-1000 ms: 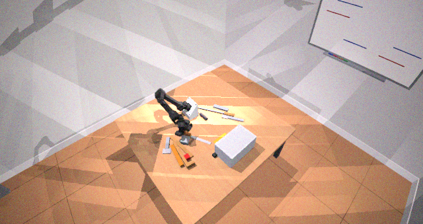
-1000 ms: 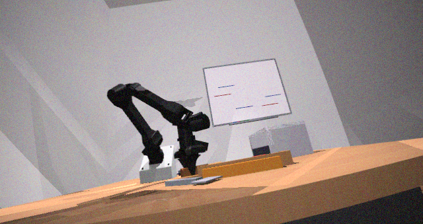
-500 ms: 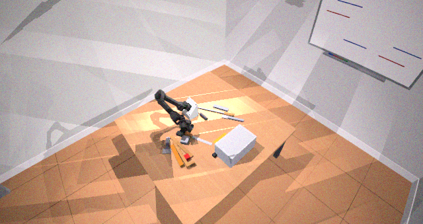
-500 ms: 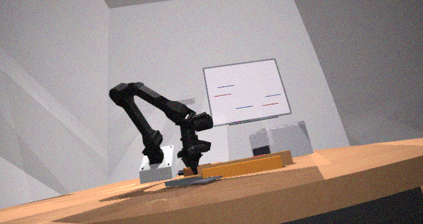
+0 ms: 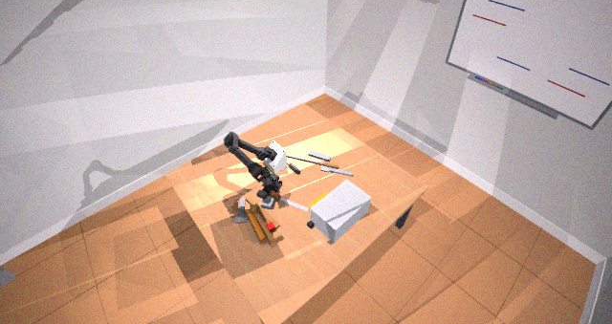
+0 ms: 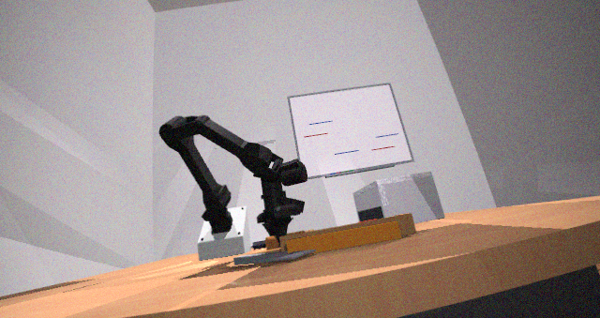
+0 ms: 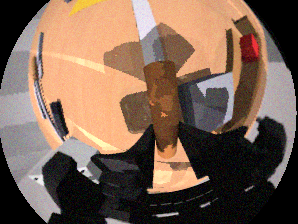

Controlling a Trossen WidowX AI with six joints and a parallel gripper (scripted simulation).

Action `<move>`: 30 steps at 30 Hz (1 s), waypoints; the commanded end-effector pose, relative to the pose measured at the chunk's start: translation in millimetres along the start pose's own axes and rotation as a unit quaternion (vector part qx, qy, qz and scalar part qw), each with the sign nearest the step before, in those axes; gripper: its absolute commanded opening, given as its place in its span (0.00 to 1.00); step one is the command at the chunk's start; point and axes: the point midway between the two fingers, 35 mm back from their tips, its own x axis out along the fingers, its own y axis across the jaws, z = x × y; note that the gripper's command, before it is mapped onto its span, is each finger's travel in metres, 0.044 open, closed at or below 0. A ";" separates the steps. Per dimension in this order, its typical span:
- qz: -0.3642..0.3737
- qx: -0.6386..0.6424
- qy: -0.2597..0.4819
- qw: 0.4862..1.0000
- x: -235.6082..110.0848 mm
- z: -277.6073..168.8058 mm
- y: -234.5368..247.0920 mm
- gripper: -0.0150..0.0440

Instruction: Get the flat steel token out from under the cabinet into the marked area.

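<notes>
My gripper (image 5: 271,195) (image 6: 277,228) (image 7: 162,124) is low over the table, shut on the brown handle of a long tool (image 5: 295,204) (image 7: 161,99). The tool's pale grey blade runs across the table towards the white cabinet (image 5: 340,209) (image 6: 398,197). A yellow marked patch (image 5: 316,200) lies in front of the cabinet, just beyond the blade's tip. The handle's end shows under my fingers in the exterior view (image 6: 271,242). The steel token is not visible in any view.
A wooden rail (image 5: 260,225) (image 6: 344,235) with a red block (image 5: 271,226) (image 7: 250,47) lies beside my gripper, with a grey flat piece (image 5: 241,209) (image 6: 267,258) next to it. Several slim tools (image 5: 319,156) lie beside the arm's white base (image 5: 277,157) (image 6: 225,240). A small black cube (image 5: 310,225) sits at the cabinet's corner.
</notes>
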 end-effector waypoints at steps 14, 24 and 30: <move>-0.001 0.006 0.004 1.000 0.2 18.5 -2.0 0.25; -0.001 0.007 0.004 1.000 -0.1 29.7 -2.3 0.25; -0.001 0.008 0.004 1.000 -0.3 36.4 -2.4 0.25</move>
